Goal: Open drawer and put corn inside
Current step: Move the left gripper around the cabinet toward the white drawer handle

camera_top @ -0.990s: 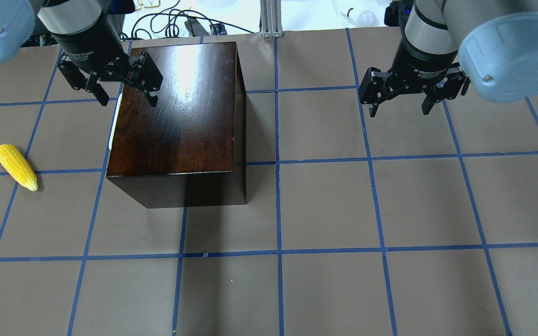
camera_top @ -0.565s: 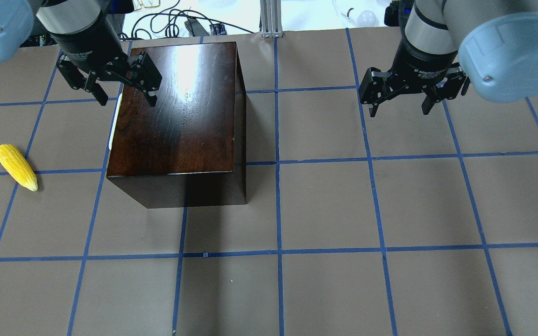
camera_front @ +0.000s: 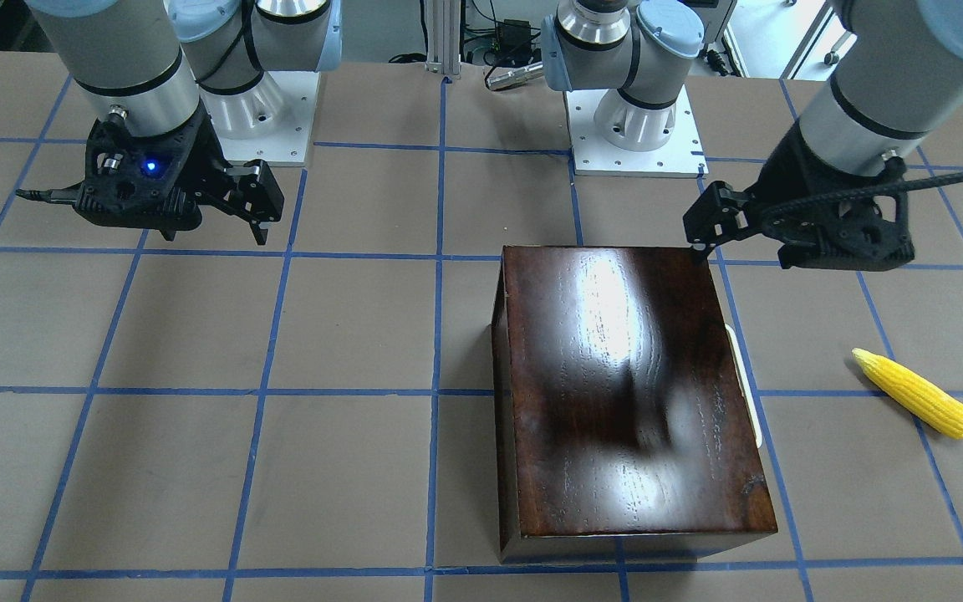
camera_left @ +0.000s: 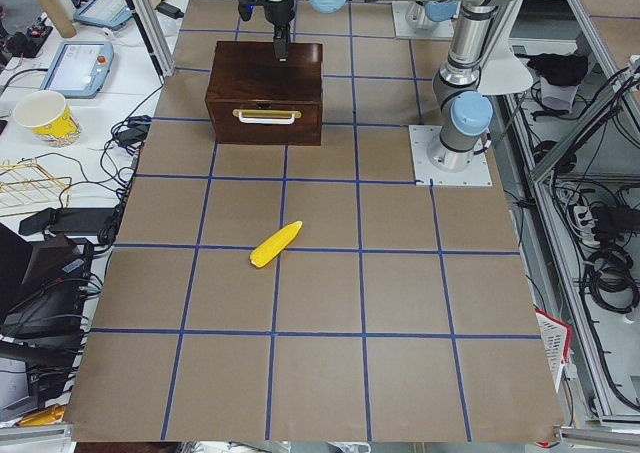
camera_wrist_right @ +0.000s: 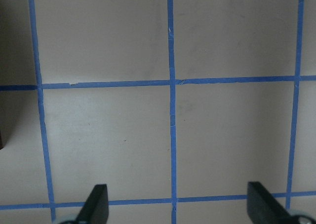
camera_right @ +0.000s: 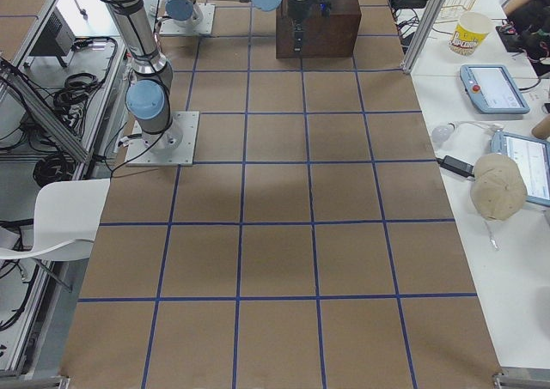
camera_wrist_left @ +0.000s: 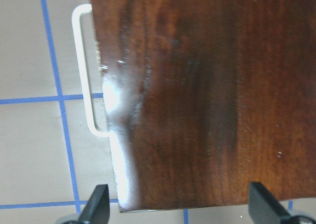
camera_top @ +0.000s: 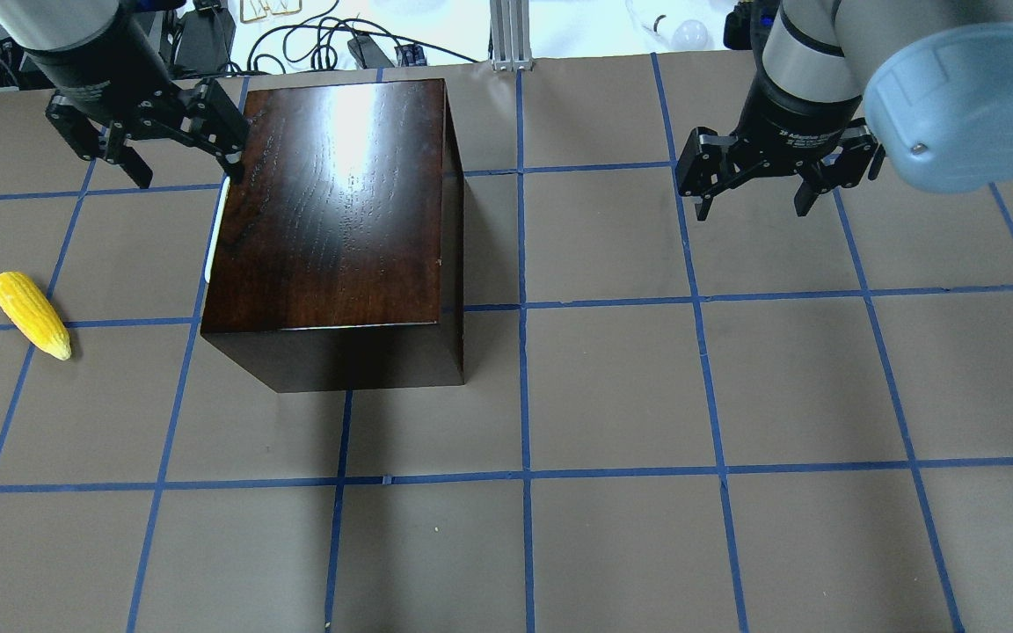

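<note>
The dark reddish-brown box [camera_top: 339,202] stands left of the table's middle, and its drawer [camera_left: 265,123] is shut. The drawer's white handle [camera_top: 218,229] faces left; it also shows in the left wrist view [camera_wrist_left: 86,70]. The yellow corn [camera_top: 30,314] lies on the table well left of the box, apart from both grippers. My left gripper [camera_top: 183,167] is open and empty, hovering over the box's far left top edge near the handle's far end. My right gripper [camera_top: 753,207] is open and empty above bare table at the right.
The table [camera_top: 647,396] is brown paper with a blue tape grid. Cables and a light bulb [camera_top: 691,33] lie beyond its far edge. Both arm bases [camera_front: 640,125] stand on the robot's side. A bench with tablets and a paper cup [camera_left: 48,118] stands along the table's far side.
My left gripper has moved left and a little farther back, from over the box's top corner to its left edge, still open. The right arm, box and corn have not moved.
</note>
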Motion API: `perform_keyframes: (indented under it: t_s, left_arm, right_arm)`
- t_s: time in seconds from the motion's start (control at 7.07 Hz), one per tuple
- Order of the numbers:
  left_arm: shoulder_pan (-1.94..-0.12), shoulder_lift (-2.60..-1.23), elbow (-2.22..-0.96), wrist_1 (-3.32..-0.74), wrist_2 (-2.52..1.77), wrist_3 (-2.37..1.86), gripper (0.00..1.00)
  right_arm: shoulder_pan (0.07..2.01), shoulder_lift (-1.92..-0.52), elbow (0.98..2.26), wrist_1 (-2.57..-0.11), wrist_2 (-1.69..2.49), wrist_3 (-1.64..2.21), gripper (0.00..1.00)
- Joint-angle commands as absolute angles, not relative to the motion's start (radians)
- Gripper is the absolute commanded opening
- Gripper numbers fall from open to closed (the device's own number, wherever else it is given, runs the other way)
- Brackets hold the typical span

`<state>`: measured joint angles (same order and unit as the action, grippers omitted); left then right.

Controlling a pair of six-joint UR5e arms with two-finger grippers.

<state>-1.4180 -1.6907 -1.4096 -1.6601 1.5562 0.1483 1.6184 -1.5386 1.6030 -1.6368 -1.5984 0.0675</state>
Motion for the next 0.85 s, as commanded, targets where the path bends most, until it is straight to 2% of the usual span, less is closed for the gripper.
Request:
perform_keyframes:
  t_s: [0.0,0.71]
  left_arm:
    - [-1.326,-1.698,-1.397,-1.658,1.558,0.275,1.0]
    - [-1.112,-1.775,-1.439,-1.59,1.46,0.653,1.0]
  right_arm:
    - [1.618,-1.539,1.603,-1.637,-1.598,0.067,1.0]
    - [1.618,-1.539,1.603,-1.638,-1.598,0.067,1.0]
